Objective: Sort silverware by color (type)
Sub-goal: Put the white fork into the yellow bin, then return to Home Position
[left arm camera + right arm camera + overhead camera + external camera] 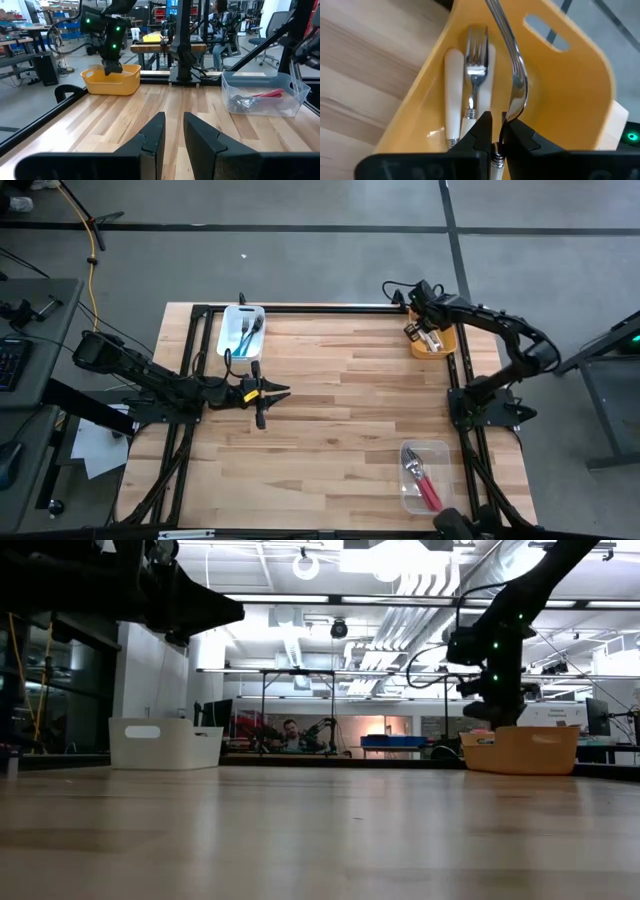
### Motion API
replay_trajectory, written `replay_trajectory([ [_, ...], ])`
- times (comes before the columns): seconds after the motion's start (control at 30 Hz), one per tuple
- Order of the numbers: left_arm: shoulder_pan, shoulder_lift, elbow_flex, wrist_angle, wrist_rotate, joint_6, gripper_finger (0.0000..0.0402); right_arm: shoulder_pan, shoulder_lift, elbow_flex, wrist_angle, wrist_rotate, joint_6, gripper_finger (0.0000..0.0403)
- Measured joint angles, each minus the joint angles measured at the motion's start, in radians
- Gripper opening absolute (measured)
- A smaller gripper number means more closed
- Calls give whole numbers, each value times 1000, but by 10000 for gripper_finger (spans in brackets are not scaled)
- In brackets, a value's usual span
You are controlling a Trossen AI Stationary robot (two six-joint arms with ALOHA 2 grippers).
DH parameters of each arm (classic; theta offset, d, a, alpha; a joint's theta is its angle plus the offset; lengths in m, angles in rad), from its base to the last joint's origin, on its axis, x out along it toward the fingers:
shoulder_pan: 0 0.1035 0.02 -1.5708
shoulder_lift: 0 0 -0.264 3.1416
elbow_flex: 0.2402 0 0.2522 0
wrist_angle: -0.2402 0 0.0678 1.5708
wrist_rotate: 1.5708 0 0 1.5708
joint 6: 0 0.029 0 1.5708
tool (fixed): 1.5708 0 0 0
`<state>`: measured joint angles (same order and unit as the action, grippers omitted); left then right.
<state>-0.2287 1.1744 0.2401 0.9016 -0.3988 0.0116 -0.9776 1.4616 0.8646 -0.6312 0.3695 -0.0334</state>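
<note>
Silverware is split across three bins on the pale wood-plank table point(340, 410). White rectangular bin point(242, 330), far-left corner: teal-handled forks point(248, 336) lying lengthwise, thin handles, metal tines. Clear plastic bin point(424, 476), near-right side: red-pink-handled forks point(423, 482) bunched together; through the translucent wall the metal ends show grey and glossy. Orange bin point(432, 338), far-right corner: smooth moulded plastic with an oval handle slot in one wall.

Right gripper point(496, 131) is inside the orange bin, its dark fingers pinched together on the neck of a fork point(512, 75). That fork's polished, curved metal stem rises away from the fingers, with a white handle end just visible beneath them. Three more white-handled pieces point(470, 95) rest flat on the bin floor just beside it; one shows four straight tines and a ridged collar where metal meets the matte, rounded white handle.

Left gripper point(274, 391) hangs above bare table near the left edge, just in front of the white bin. Its blocky black fingers point(150, 142) stand a narrow gap apart with nothing between them.
</note>
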Motion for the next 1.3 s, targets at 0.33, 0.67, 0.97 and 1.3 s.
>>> replay_trajectory([
  [0.33,0,0,0,0,0,0,60,-11,48,0,14,6,-20,55],
  [0.67,20,-7,1,-43,32,95,57,18,-64,0,-6,38,-42,152],
  [0.97,151,-31,1,-113,254,80,5,216,-296,-197,404,-195,-107,50],
  [1.3,314,-42,1,-122,444,121,1,490,-377,-506,1016,-257,-119,7],
])
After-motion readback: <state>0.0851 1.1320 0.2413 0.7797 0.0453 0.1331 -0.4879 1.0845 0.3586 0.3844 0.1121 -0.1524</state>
